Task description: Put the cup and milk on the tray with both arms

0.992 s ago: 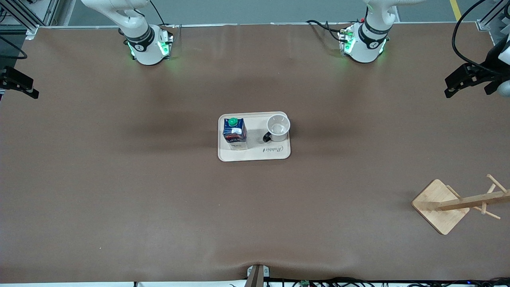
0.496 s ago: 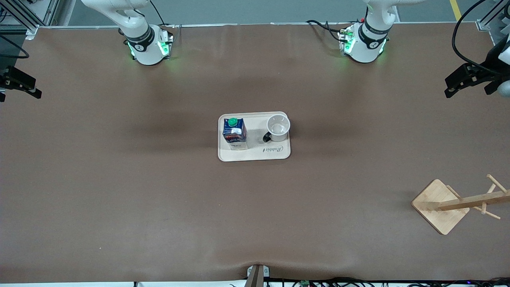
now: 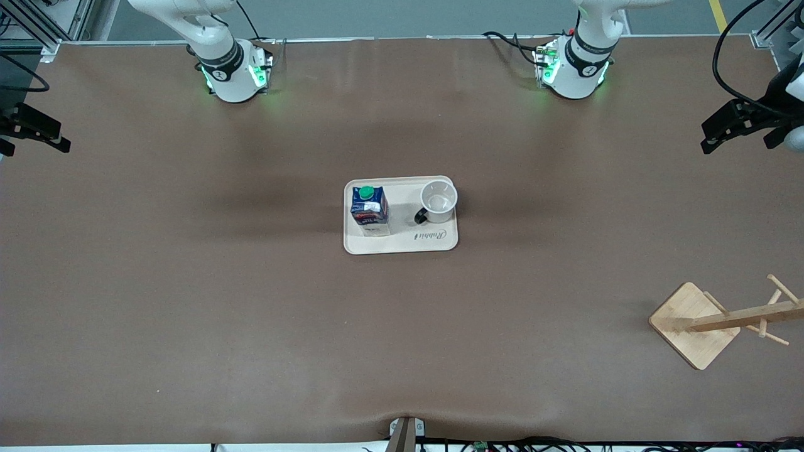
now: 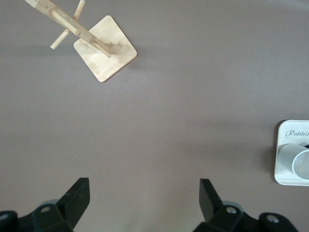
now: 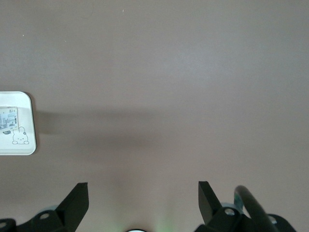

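Observation:
The cream tray point(image 3: 402, 243) lies at the table's middle. The blue milk point(image 3: 369, 207) with a green cap stands upright on the tray, toward the right arm's end. The white cup point(image 3: 438, 201) stands upright on the tray, toward the left arm's end, with its black handle facing the milk. My left gripper point(image 3: 706, 139) is open and empty, high over the left arm's end of the table. The left wrist view shows it point(image 4: 143, 193) over bare table, with the tray's edge point(image 4: 282, 176) and the cup point(image 4: 295, 162). My right gripper point(image 3: 38, 135) is open and empty, over the right arm's end of the table. The right wrist view shows it point(image 5: 143, 195) and the tray's rabbit corner point(image 5: 26, 145).
A wooden rack point(image 3: 694, 323) with a square base stands at the left arm's end, nearer to the front camera than the tray. It also shows in the left wrist view point(image 4: 104, 53). Black cables point(image 3: 728, 56) hang by the left gripper. Brown table surrounds the tray.
My right gripper has drifted a little toward the table's middle. The left gripper, tray, milk and cup have not moved.

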`<state>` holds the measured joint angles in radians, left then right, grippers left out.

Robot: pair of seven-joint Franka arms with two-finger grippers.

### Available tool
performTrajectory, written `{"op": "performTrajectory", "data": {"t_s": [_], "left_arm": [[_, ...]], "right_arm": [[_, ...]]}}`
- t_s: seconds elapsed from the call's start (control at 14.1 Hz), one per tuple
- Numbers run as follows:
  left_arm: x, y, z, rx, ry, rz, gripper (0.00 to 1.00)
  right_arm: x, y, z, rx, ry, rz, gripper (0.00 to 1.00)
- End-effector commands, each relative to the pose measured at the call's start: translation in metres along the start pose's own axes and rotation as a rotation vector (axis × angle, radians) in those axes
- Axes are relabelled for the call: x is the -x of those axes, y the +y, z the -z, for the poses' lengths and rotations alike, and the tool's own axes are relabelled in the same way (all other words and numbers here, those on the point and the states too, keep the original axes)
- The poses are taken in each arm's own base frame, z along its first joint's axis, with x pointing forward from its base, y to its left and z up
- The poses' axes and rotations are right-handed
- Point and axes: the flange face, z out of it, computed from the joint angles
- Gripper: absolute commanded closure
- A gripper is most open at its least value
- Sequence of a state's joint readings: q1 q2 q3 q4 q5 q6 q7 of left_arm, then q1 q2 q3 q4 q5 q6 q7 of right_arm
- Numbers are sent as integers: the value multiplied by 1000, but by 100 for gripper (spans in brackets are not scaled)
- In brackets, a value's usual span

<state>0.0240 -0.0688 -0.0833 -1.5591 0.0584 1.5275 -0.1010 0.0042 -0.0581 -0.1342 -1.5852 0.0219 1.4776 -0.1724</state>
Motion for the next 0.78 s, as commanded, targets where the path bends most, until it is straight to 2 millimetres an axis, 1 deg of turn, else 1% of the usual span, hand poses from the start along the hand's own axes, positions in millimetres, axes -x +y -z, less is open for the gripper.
{"op": "performTrajectory", "data": {"t_s": [0.0,0.71], "left_arm": [[6,1,5,14,-2,7,0],[6,1,2,11,-12,7,0]], "right_arm": [[8,5,3,-17,3,7,0],[8,4,2,-19,0,7,0]]}}
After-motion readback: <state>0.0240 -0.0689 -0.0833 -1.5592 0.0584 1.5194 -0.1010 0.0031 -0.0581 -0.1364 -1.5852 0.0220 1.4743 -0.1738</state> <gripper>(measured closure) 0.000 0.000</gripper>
